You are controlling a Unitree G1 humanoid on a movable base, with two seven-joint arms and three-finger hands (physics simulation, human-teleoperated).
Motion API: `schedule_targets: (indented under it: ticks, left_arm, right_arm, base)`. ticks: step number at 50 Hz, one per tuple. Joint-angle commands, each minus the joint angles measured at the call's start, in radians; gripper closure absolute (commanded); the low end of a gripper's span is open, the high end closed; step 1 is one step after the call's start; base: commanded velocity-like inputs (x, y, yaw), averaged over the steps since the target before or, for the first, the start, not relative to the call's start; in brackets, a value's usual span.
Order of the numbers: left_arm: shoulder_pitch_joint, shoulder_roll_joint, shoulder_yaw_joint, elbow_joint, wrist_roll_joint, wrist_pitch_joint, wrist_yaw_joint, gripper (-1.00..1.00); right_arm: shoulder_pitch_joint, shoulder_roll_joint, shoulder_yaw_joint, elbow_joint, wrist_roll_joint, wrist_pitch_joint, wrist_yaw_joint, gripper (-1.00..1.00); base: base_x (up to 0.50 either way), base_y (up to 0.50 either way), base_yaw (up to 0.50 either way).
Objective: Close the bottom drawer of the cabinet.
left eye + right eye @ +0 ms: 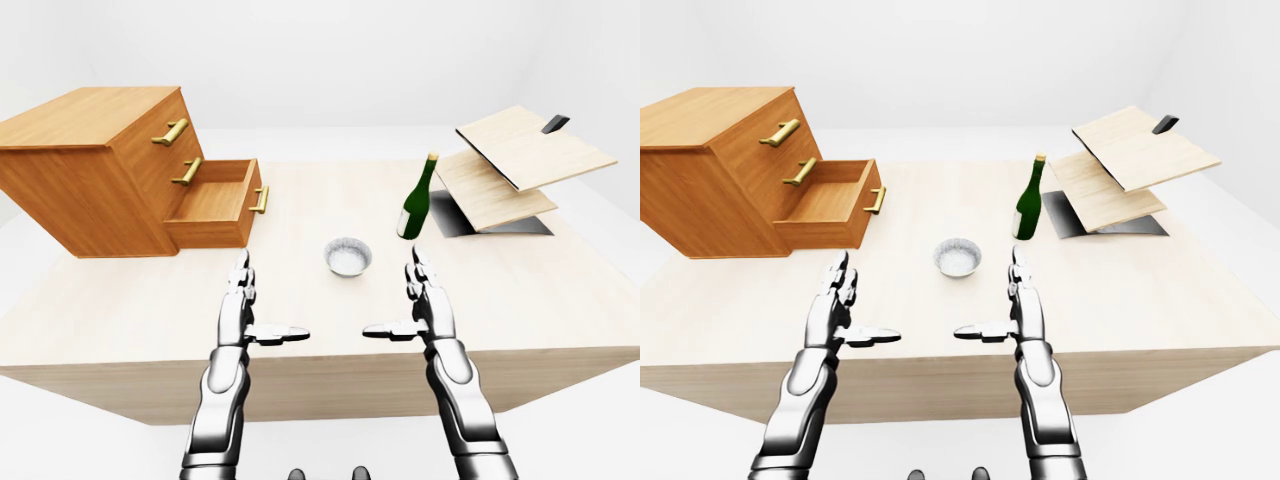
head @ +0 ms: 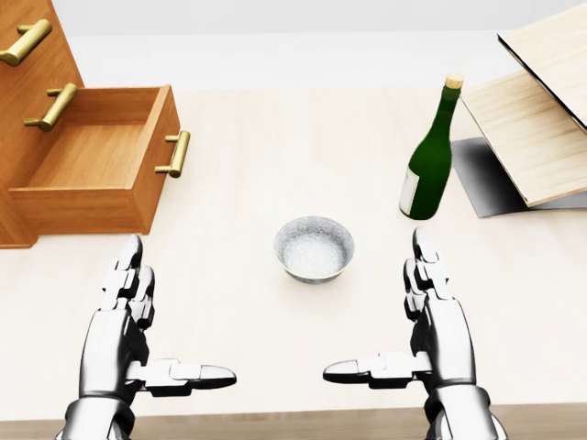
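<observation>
Fingers (image 2: 134, 271) of left hand (image 2: 124, 325) straight and spread, thumb turned inward, grasping nothing. Same for right hand (image 2: 438, 325): extended, apart, empty. Both poised over table (image 2: 238, 275), wrists cut off by head view's lower edge. Small bowl (image 2: 314, 248) between and above hands. Green bottle (image 2: 431, 156) upright at right, beside slanted wooden boards (image 1: 520, 165), partly cropped. Cabinet (image 1: 95, 165) at upper left; bottom drawer (image 2: 96, 170) pulled out, brass handle (image 2: 175, 153) visible, interior bare.
</observation>
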Motion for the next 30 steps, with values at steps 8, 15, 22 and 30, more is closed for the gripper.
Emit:
schedule_targets:
  ticks: [8, 15, 22, 30]
  left_arm:
    - [-0.003, 0.011, 0.022, -0.009, -0.011, 0.009, -0.021, -1.0]
    - [-0.004, 0.011, 0.023, -0.009, -0.011, 0.01, -0.021, -1.0]
    - [-0.003, 0.011, 0.023, -0.004, -0.011, 0.004, -0.02, -1.0]
    - [-0.001, 0.01, 0.02, -0.006, -0.009, 0.004, -0.02, -1.0]
  right_arm:
    - [-0.006, -0.014, -0.026, -0.033, 0.011, 0.037, 0.024, -1.0]
    - [0.001, -0.019, -0.04, -0.094, 0.017, 0.065, 0.021, -1.0]
    - [-0.007, -0.07, -0.205, -0.415, 0.098, 0.079, -0.011, -1.0]
    - [-0.042, -0.13, -0.399, -0.588, 0.221, 0.079, -0.065, -1.0]
  base:
    - [0.0, 0.0, 0.0]
    - [0.0, 0.0, 0.0]
    - [0.0, 0.0, 0.0]
    - [0.0, 0.0, 0.0]
